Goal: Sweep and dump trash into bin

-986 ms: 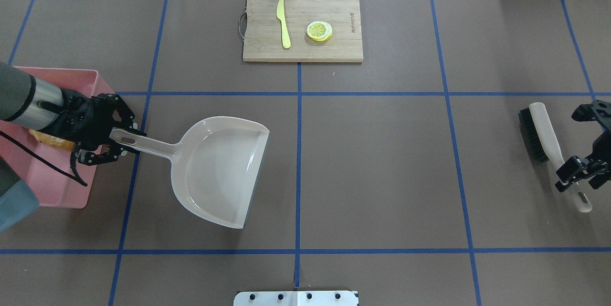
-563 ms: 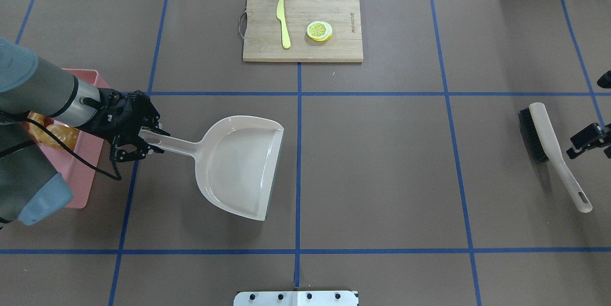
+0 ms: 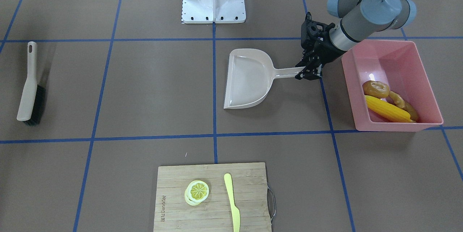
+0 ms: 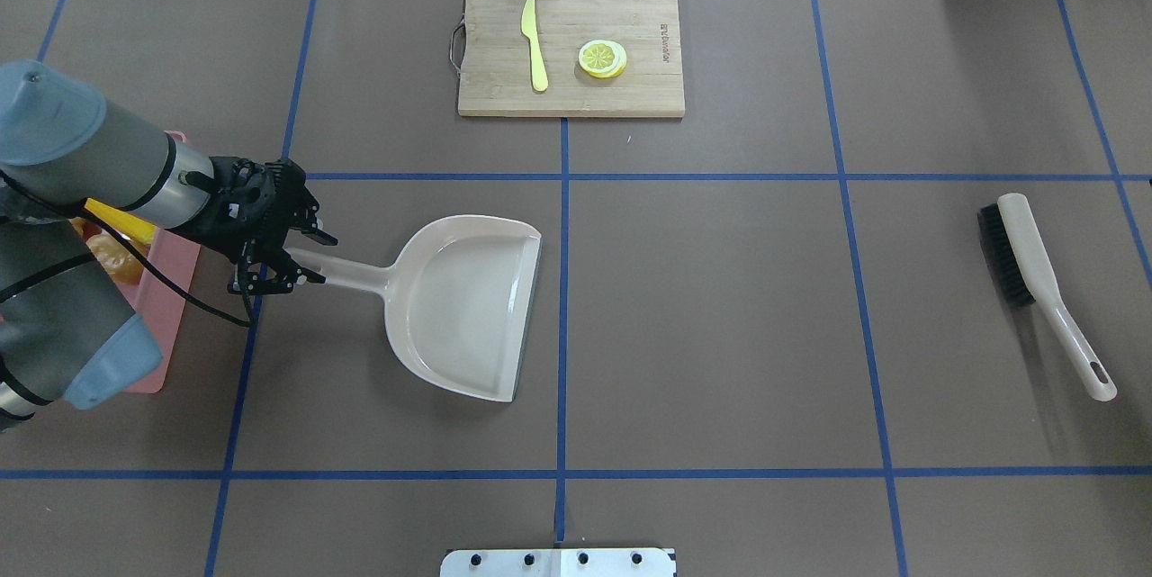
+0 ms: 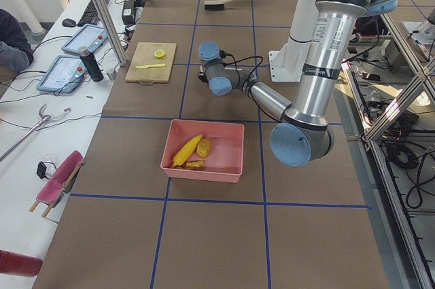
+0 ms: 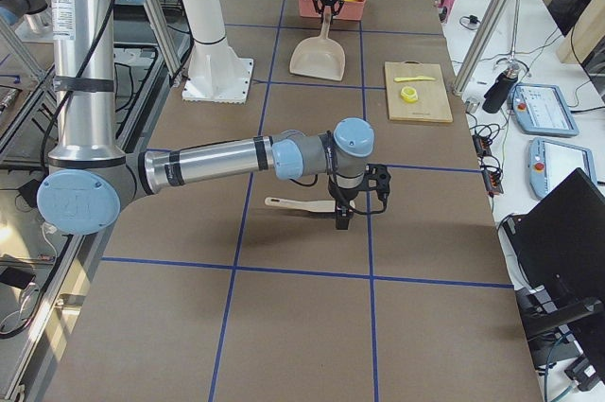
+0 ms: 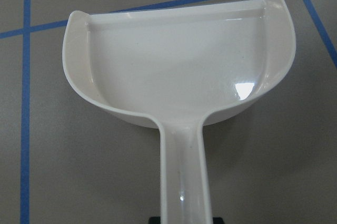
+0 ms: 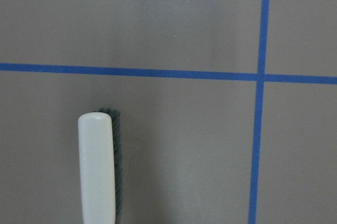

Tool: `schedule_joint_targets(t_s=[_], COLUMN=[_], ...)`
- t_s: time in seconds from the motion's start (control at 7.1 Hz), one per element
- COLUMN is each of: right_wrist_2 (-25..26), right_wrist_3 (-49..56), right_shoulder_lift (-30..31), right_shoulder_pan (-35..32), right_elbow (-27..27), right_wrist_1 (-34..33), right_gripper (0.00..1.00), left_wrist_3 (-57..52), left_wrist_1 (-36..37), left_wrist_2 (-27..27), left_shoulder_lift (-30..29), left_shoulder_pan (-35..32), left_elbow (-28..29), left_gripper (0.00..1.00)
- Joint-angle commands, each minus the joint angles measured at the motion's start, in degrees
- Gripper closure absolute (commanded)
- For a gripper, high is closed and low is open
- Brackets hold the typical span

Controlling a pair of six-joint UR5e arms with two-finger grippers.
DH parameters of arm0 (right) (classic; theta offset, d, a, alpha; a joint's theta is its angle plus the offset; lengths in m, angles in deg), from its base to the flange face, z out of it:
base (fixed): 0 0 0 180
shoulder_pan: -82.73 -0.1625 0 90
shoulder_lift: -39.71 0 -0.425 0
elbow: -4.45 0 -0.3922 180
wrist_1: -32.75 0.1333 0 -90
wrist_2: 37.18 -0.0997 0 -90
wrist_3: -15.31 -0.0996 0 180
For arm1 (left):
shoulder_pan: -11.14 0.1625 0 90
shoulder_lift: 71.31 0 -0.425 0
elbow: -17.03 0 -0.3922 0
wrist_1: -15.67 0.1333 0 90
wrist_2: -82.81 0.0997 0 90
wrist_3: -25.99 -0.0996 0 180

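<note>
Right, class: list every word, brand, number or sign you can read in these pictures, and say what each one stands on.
Dark burnt-in brand mark along one short edge of the pale wooden cutting board: letters show, but too small to read surely.
Dark lettering on the silver upright tube of the robot's left arm: too small to read.
Dark lettering on the silver upright tube of the right arm: blurred.
No other text shows.

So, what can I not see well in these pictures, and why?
Exterior right view: the right gripper shows only here and at the top edge of the exterior left view; open or shut is unclear.
Overhead view: the left arm hides most of the bin.
Front-facing view: the corn cob covers part of the ginger root.
Right wrist view: the bottom edge cuts off the brush handle.
Left wrist view: the bottom edge cuts off the handle of the dustpan.
</note>
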Motion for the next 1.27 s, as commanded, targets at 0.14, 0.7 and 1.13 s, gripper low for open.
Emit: schedule_joint_targets(t_s=[0.14, 0.7, 1.13], right_wrist_2=[3.8, 8.3, 3.2], right_wrist_3=[0.7, 3.8, 3.7], right_shoulder_lift=[0.0, -2.5, -4.8], right_shoulder_pan=[-5.6, -8.0, -8.0], right_elbow=[3.4, 5.0, 8.2], right_wrist_1=[-0.1, 0.0, -0.1], right_gripper=[0.00, 0.00, 0.00], left_wrist_3=[-0.2, 18.8, 50.8], left_wrist_1=[-0.7, 0.1, 11.1], left_wrist_2=[0.5, 13.5, 14.1], left_shoulder_lift=[0.4, 8.4, 17.9], left_shoulder_pan=[0.0, -4.7, -17.1], left_elbow=[-0.5, -5.1, -5.2], left_gripper=[0.02, 0.02, 0.02])
